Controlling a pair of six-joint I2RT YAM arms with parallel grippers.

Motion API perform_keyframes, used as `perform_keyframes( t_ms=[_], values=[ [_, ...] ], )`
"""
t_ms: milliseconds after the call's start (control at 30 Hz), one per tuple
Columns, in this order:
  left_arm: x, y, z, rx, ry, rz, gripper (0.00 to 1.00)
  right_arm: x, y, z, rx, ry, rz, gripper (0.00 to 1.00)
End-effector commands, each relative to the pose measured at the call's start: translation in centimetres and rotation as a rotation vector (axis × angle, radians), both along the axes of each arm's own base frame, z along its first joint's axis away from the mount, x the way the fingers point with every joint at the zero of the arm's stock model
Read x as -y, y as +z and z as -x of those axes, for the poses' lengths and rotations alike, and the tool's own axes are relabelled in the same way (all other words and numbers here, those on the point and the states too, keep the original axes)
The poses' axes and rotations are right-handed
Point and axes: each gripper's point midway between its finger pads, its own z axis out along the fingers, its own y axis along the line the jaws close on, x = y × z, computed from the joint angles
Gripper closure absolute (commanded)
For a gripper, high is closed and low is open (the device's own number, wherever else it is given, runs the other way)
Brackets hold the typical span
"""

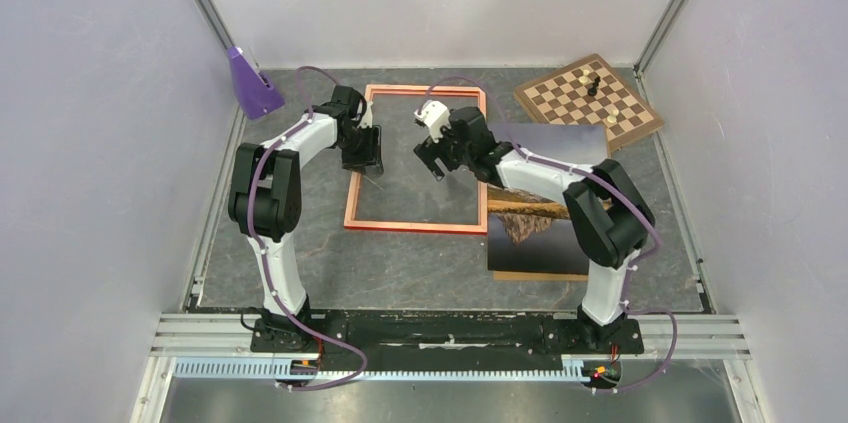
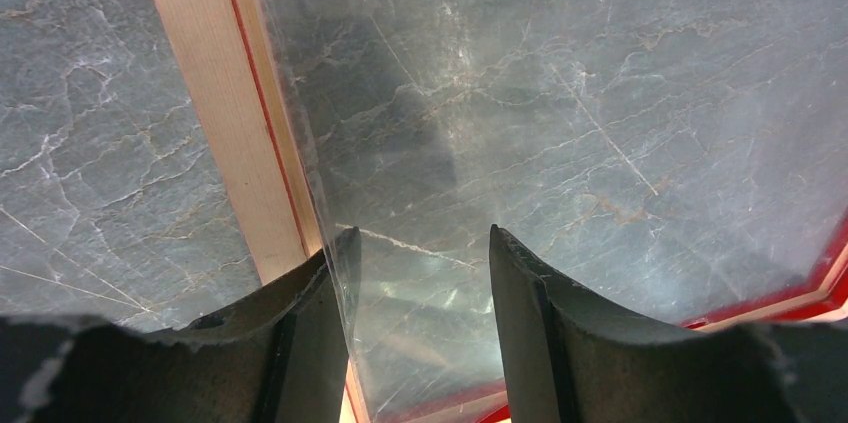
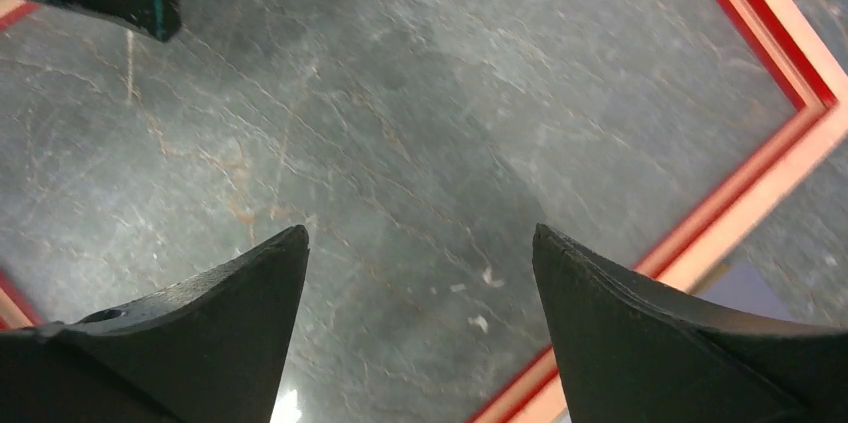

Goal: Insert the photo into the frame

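Orange-red and thin, the rectangular wooden picture frame (image 1: 415, 227) lies flat on the grey marbled table (image 1: 300, 273), and you have nothing inside it yet except a clear glazing pane (image 2: 560, 93), through which the stone pattern shows; the large rectangular print of a rocky mountain mirrored in water, the photo (image 1: 530, 248), lies picture side up outside the frame, just beside its right rail and partly under the right arm, so by my reading the main step is not done; you have to pick the photo up, carry it over the opening, square it to the rails and lay it down. Your left gripper (image 2: 420, 233) sits low at the frame's left rail with its fingers part-way apart; the pane's edge runs close along the inner face of one finger (image 2: 315, 328), but I cannot tell whether it touches, and nothing looks clamped. Your right gripper (image 3: 420, 231) hangs over the frame's interior with its fingers spread wide and nothing between them; it is near the photo but not on it. Off at the far right corner, the brown wooden chessboard (image 1: 560, 103) carries a few small pieces (image 1: 593, 85) and plays no part here.
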Motion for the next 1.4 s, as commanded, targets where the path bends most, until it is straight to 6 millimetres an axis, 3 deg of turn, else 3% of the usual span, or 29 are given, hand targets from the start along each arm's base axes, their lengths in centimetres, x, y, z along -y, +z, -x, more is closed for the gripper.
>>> perform_keyframes(
  t_ms=[0,267,500,1000,1367],
  values=[
    [0.4,0.2,-0.3,0.016,-0.062,-0.001,0.44,-2.8,0.4,-1.1,0.026,0.057,0.026,0.14],
    [0.5,-0.1,-0.1,0.008,-0.064,0.005,0.43,-7.6,-0.9,-0.8,-0.012,0.154,-0.021,0.14],
    [0.5,-0.5,0.0,0.002,-0.065,0.006,0.44,-10.2,-2.2,-1.2,-0.058,0.195,-0.06,0.14],
    [0.6,-0.6,0.3,-0.005,-0.068,0.012,0.44,-11.1,-4.5,-1.4,-0.089,0.2,-0.061,0.15],
    [0.6,-0.6,0.4,-0.004,-0.071,0.011,0.44,-10.4,-5.8,-1.1,-0.1,0.186,-0.038,0.15]
  ],
)
